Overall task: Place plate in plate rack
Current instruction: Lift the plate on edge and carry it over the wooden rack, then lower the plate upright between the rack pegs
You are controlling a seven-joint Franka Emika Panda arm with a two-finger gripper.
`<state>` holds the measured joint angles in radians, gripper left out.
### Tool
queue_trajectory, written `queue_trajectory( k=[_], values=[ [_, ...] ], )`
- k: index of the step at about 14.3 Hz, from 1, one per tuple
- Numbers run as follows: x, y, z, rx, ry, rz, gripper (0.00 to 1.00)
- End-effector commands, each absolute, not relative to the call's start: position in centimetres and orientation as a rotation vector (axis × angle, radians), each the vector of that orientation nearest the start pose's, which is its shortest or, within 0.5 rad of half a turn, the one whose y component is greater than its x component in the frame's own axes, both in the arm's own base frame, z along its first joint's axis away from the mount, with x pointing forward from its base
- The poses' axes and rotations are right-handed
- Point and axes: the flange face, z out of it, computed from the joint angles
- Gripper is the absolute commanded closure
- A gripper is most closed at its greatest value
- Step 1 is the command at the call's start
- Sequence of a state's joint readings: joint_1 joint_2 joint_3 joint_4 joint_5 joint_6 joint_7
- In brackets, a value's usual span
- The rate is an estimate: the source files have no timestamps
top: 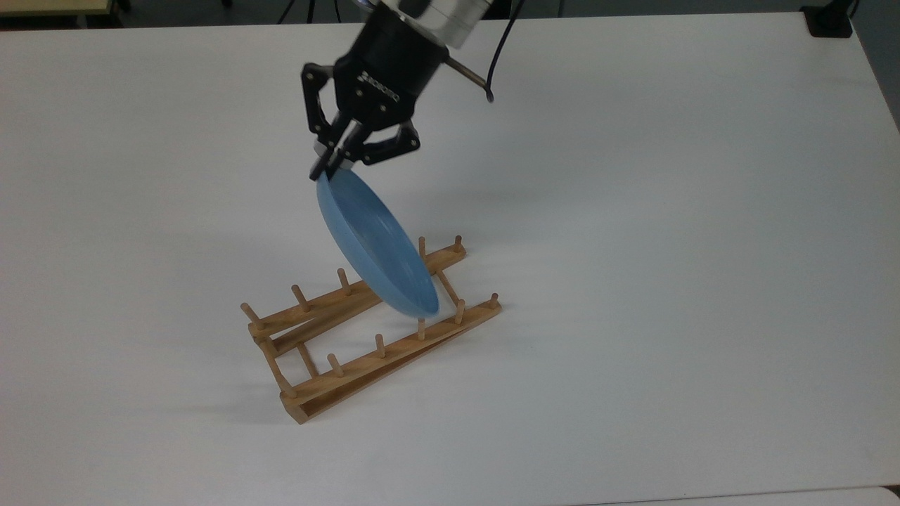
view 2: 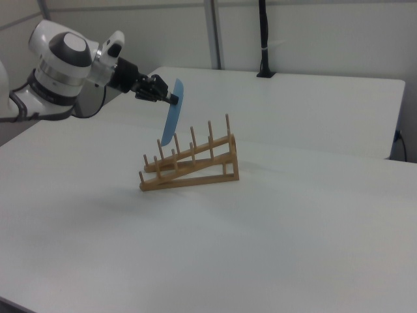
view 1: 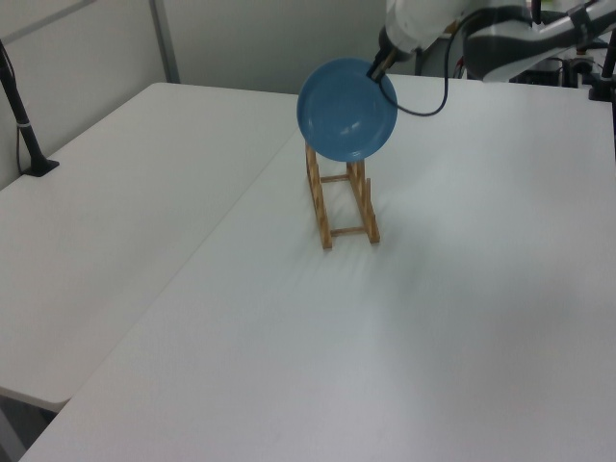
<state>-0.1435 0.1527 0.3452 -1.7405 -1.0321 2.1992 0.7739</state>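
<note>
In the right view, going left to right, the gripper (view 2: 171, 99) is pinching the upper rim of the plate (view 2: 171, 112), holding it nearly on edge above the plate rack (view 2: 195, 166), so lowering it between the pegs and releasing remain.

plate (top: 376, 246): plain light blue | plate rack (top: 365, 330): light-brown wood | table (top: 668, 246): white

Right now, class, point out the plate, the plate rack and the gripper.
plate (top: 376, 246), top view, its inner face.
plate rack (top: 365, 367), top view, its near rail.
gripper (top: 325, 167), top view, fingertips at the plate's rim.
</note>
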Motion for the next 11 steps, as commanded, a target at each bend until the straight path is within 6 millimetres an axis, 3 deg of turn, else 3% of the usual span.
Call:
queue_trajectory(
  k=[1, 6, 11],
  values=[
    [63.9, 11.2, 50.7, 2.331, -0.078, 0.929, 1.0],
    [63.6, 13.7, 47.8, 2.309, -0.017, 0.935, 1.0],
    [63.7, 13.5, 46.8, 2.272, 0.01, 0.938, 1.0]
  ],
)
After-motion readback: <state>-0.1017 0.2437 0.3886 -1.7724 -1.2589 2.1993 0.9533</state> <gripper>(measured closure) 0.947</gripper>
